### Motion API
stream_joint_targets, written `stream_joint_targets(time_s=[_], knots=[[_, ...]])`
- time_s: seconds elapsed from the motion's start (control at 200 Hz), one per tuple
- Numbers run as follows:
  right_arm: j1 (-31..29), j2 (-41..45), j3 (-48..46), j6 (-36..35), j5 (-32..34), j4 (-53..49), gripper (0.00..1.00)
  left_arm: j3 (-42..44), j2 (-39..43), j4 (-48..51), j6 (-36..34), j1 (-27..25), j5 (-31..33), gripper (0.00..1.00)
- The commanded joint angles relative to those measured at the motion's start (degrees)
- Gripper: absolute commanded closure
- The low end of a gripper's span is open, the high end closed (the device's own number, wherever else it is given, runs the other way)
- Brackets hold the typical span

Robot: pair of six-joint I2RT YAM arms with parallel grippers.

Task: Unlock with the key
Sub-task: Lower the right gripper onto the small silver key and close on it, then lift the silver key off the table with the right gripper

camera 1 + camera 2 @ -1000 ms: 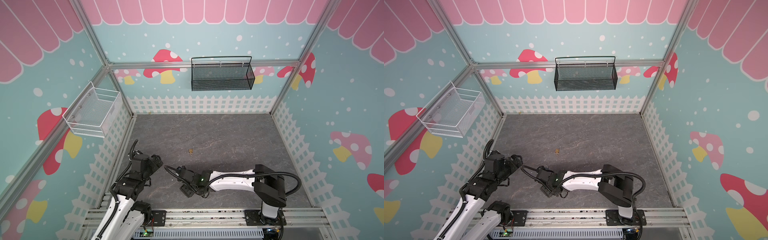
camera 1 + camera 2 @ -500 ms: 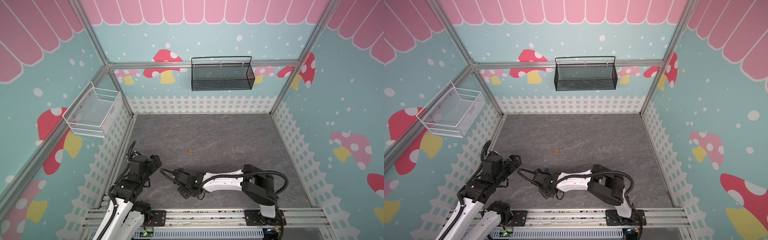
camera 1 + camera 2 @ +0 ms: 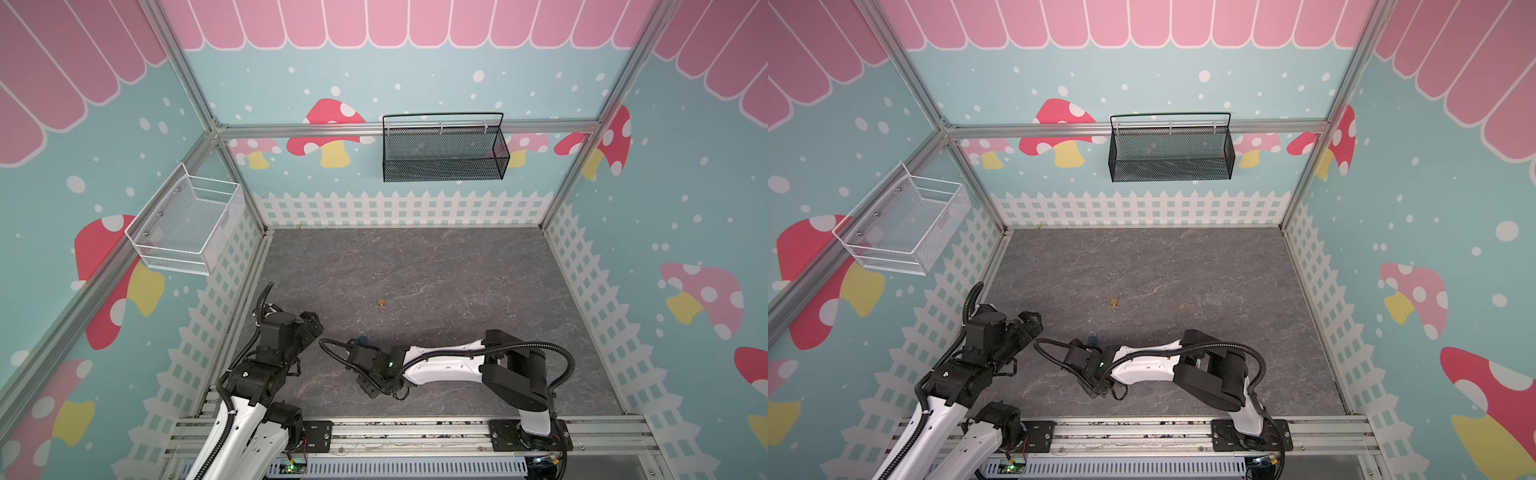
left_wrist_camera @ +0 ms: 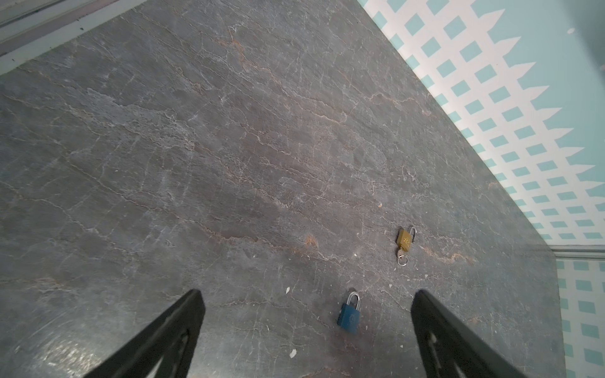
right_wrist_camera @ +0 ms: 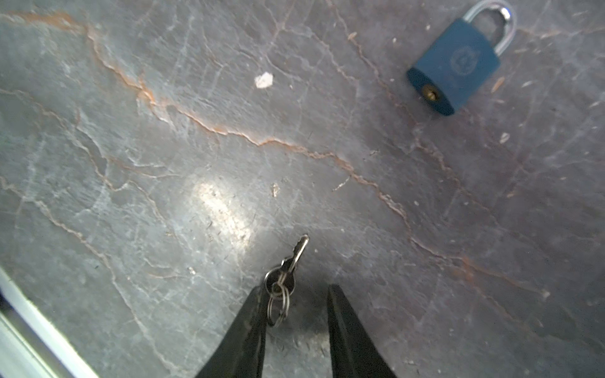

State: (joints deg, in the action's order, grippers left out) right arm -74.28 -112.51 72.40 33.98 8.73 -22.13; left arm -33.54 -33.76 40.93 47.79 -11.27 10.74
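My R gripper (image 5: pixel 297 288) sits low over the floor (image 5: pixel 131 163), jaws part-open, gripping nothing yet. The key (image 5: pixel 296 255) lies just ahead of the tips, its ring (image 5: pixel 278 302) touching one finger, lined up for a pinch. The blue lock (image 5: pixel 453 65) lies near, keyhole facing me, prob. the target. My L gripper (image 4: pixel 307 291) hangs wide open, empty. The brass lock (image 4: pixel 405 239), w/ a key already in it, lies farther off.

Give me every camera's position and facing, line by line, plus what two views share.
Top views: high above the front rail, looking down toward the back wall; left arm and right arm show over the grey floor.
Left wrist: on the left arm, facing the floor; open left gripper frames the blue padlock, brass padlock beyond.
Right wrist: low over the floor; right gripper flanks the key's ring.
Shared: both wrist views show the blue padlock.
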Motion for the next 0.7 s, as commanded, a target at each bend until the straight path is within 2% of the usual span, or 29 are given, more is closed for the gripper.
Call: stream_joint_targets(time_s=[0.0, 0.695], knots=[[-0.4, 0.7, -0.9, 0.2, -0.5, -1.5, 0.72, 0.3, 0.1, 0.8, 1.1, 0.4, 1.1, 0.02], [-0.1, 1.3, -1.2, -2.0, 2.2, -0.5, 0.93, 0.2, -0.6, -0.3, 1.9, 0.4, 0.2, 0.02]])
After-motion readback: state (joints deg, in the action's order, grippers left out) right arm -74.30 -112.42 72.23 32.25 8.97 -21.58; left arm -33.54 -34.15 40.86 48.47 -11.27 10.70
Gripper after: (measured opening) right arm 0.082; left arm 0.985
